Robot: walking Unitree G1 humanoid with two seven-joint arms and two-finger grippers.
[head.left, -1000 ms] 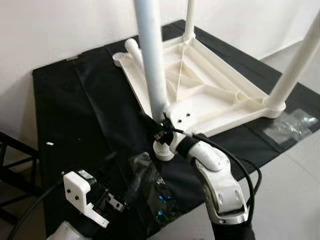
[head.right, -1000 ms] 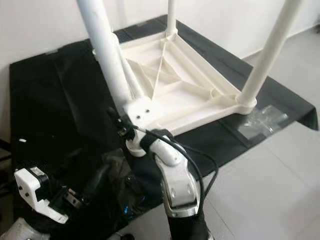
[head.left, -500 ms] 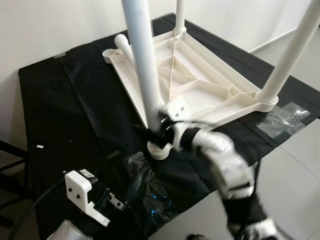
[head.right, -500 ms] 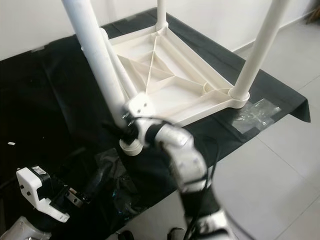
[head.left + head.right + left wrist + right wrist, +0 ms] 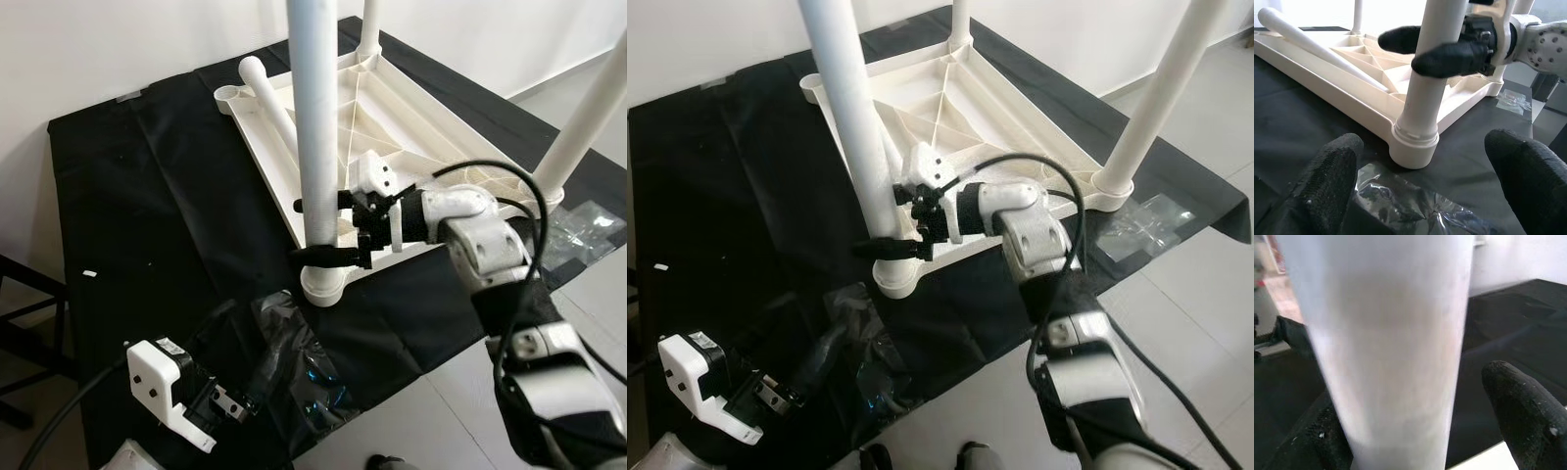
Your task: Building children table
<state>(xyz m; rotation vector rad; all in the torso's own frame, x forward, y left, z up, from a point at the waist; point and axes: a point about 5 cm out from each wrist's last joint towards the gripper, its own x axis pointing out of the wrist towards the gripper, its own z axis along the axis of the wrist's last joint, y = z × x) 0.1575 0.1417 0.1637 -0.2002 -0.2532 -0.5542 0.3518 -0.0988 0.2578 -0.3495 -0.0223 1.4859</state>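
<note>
Three legs stand socketed; loose fourth leg remains. Right claw spread around near leg, left claw open, idle.

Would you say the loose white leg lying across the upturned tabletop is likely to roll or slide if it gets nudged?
Probably yes. The loose leg is a smooth round tapered tube lying unfastened on the upturned tabletop, so a nudge would likely roll it, curving rather than straight. It looks like hollow plastic, probably light and stiff. The tabletop's raised ribs might stop it.
</note>
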